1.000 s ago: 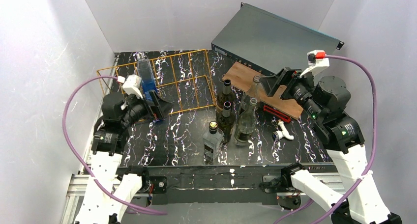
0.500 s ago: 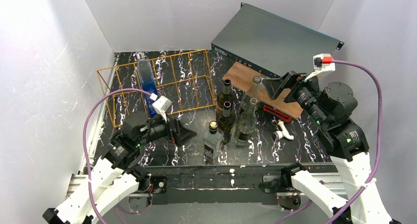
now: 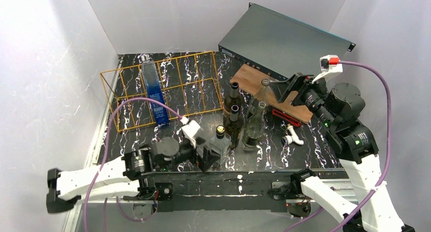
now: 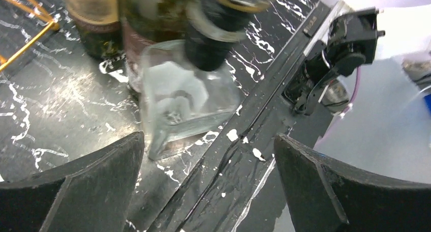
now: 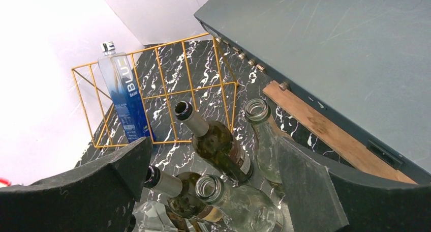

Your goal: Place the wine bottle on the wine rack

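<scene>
Since the earlier frames the left arm has swung away from the rack and now lies low across the bottom of the overhead view. The left gripper (image 4: 207, 145) is just beside a square clear bottle (image 3: 220, 144) at lower centre. Its jaws stand wide apart and grip nothing, and that bottle's dark neck is blurred in the wrist view.

The blue bottle (image 3: 154, 92) lies on the wine rack (image 3: 178, 58) at upper left, in a bay near the rack's left end, with its cap toward the back wall.

The right gripper (image 5: 212, 140) hangs at upper right above a wooden board (image 3: 249, 74), jaws also spread and empty. Below it stand dark wine bottles (image 5: 219, 143) and clear bottles (image 5: 264, 135). The nearest are cut off by the bottom edge of the right wrist view. A grey metal case (image 3: 284, 38) leans on the back wall.
</scene>
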